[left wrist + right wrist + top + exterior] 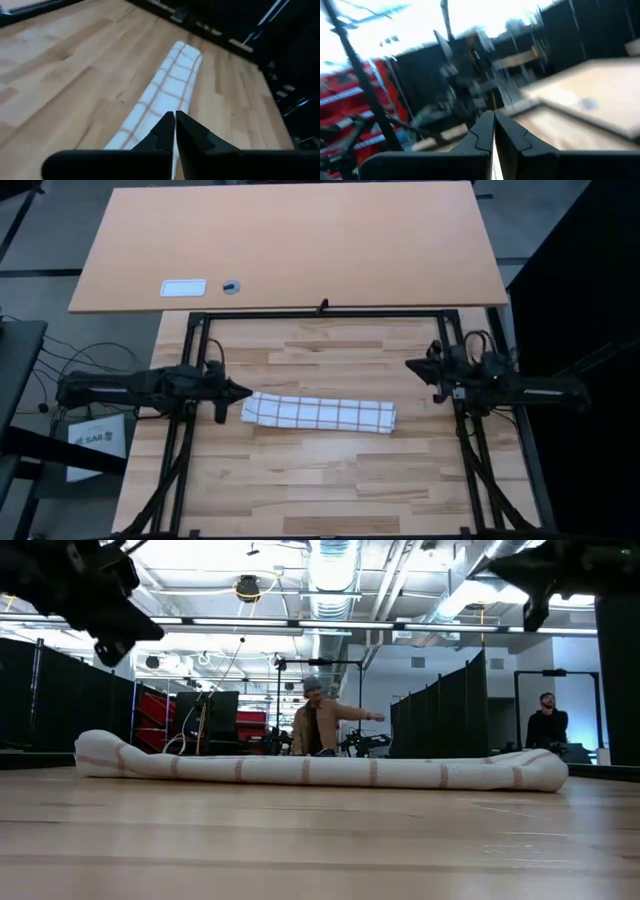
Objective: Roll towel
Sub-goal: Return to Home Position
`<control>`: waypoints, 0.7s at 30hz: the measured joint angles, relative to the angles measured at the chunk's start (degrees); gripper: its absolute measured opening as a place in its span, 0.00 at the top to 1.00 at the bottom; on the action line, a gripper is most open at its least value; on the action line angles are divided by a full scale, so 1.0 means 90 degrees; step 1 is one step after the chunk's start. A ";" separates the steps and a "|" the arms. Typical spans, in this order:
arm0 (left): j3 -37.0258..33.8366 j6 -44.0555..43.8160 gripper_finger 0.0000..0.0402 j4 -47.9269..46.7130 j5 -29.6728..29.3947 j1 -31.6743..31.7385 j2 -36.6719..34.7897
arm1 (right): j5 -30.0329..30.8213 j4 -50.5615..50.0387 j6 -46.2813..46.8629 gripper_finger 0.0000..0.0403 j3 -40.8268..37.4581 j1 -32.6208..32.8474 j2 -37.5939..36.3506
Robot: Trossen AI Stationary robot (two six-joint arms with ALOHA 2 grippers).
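Observation:
The towel (319, 413), white with a thin brown-orange check grid, lies rolled into a long narrow roll across the middle of the wooden tabletop. It rests on its underside in the low view (320, 770) and shows lengthwise in the left wrist view (170, 85). My left gripper (243, 392) is shut and hovers above the table just off the roll's left end, touching nothing. My right gripper (412, 364) is shut and raised above the table, beyond the roll's right end toward the far edge, pointing into the room.
A second, larger board (290, 240) lies beyond the table's far edge with a small white card (183, 288) and a small round thing (231, 286) on it. Black frame bars (320, 314) run around the worktop. People show far off in the room (318, 725).

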 joint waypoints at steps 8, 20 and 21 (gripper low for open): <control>-0.0647 0.0132 1.00 0.1442 0.0443 -0.0066 -0.0012 | -0.0016 0.1898 -0.0952 1.00 -0.0790 0.0352 -0.0304; -0.0651 0.0515 1.00 0.1495 0.0545 -0.0066 -0.0020 | -0.0011 0.0273 -0.1069 1.00 -0.0836 0.0227 -0.1671; -0.0651 0.0572 1.00 0.1511 0.0547 -0.0066 -0.0020 | -0.0011 0.0291 -0.1071 1.00 -0.0836 0.0205 -0.1631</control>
